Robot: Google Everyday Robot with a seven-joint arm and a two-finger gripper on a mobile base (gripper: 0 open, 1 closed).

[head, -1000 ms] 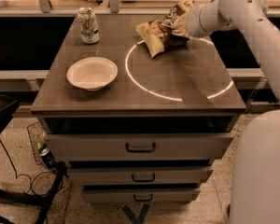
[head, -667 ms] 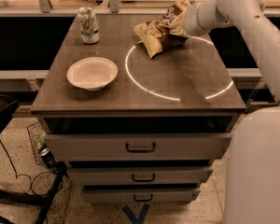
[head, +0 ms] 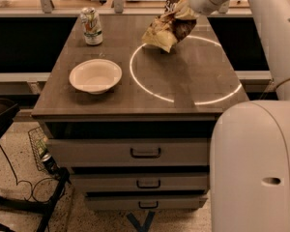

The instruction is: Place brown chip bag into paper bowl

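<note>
The brown chip bag (head: 168,25) hangs crumpled in the air above the back of the table, lifted off the top. My gripper (head: 181,4) is at the bag's upper end, shut on it, at the end of the white arm coming in from the upper right. The paper bowl (head: 95,76) sits upright and empty on the left half of the table, well to the left of and nearer than the bag.
A green-and-white soda can (head: 91,26) stands at the back left of the table (head: 135,103). A bright ring of light lies on the right half of the top. The robot's white body (head: 256,163) fills the lower right. Drawers front the table; cables and a wire basket lie on the floor at left.
The gripper has risen with the chip bag, which has left the table top and now hangs higher.
</note>
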